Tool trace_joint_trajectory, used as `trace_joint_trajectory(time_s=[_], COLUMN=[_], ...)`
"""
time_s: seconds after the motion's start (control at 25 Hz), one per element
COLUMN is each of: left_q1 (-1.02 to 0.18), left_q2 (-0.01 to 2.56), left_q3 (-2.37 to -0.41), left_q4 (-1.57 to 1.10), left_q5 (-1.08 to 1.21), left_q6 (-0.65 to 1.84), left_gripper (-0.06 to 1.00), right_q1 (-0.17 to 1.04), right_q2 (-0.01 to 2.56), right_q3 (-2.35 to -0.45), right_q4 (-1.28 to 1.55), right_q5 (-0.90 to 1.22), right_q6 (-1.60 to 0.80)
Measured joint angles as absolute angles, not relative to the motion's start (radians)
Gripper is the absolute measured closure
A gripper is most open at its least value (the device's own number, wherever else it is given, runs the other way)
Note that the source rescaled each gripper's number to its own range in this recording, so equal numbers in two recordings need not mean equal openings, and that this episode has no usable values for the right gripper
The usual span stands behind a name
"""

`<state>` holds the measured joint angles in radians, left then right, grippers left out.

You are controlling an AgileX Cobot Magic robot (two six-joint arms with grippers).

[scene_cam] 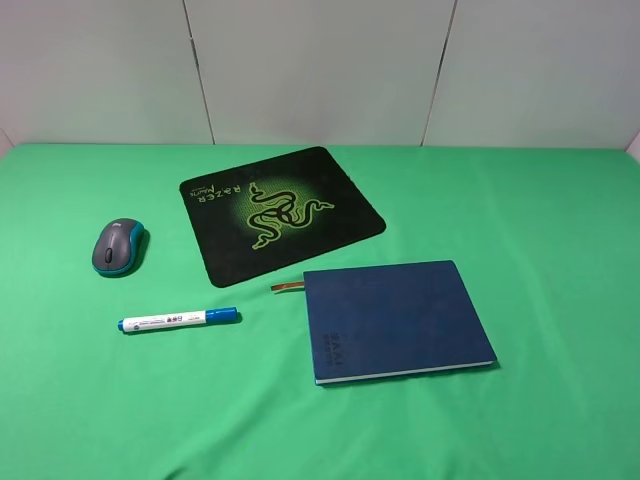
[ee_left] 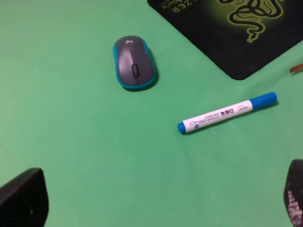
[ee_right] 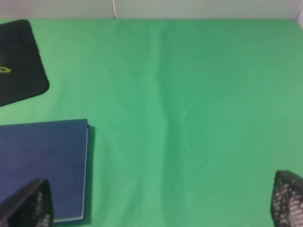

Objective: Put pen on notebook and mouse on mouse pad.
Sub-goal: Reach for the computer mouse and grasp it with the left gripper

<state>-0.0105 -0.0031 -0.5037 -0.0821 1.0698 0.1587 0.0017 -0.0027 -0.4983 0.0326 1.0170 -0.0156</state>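
The grey mouse [scene_cam: 118, 246] with teal sides rests on the green cloth, left of the black mouse pad [scene_cam: 345, 215]. In front of the mouse lies the pen [scene_cam: 178, 320], its blue cap pointing toward the navy notebook [scene_cam: 395, 318]. The left wrist view shows the mouse [ee_left: 135, 62], the pen [ee_left: 227, 112] and a corner of the pad [ee_left: 213, 42]. My left gripper [ee_left: 158, 203] hangs open above bare cloth, short of the pen. My right gripper [ee_right: 156, 203] is open too, with the notebook [ee_right: 42, 161] beside one finger. Neither arm shows in the exterior high view.
Green cloth [scene_cam: 540, 220] covers the whole table. A white panelled wall [scene_cam: 320, 70] stands behind it. The notebook's brown ribbon [scene_cam: 286, 287] sticks out toward the pad. A corner of the pad [ee_right: 19, 56] appears in the right wrist view.
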Motion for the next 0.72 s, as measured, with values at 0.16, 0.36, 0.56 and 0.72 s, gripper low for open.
trace_joint_trajectory(time_s=[0.16,0.36,0.56,0.72], left_q1=[-0.01,-0.01,-0.01,-0.01], left_q2=[-0.003,-0.003,-0.003,-0.003], left_q3=[-0.504,-0.504,-0.504,-0.504], left_q4=[-0.082,-0.082,-0.082,-0.082], left_q5=[1.07,1.07,1.07,1.07], left_q6=[0.159,0.159,0.159,0.159], left_gripper=[-0.06,-0.06,-0.06,-0.06], right_q1=[0.002,0.002,0.002,0.002], right_q2=[-0.003,-0.003,-0.003,-0.003], right_q3=[-0.498,-0.498,-0.498,-0.498], right_q4=[0.033,0.033,0.033,0.033], right_q5=[1.017,1.017,1.017,1.017], right_q6=[-0.016,-0.016,-0.016,-0.016])
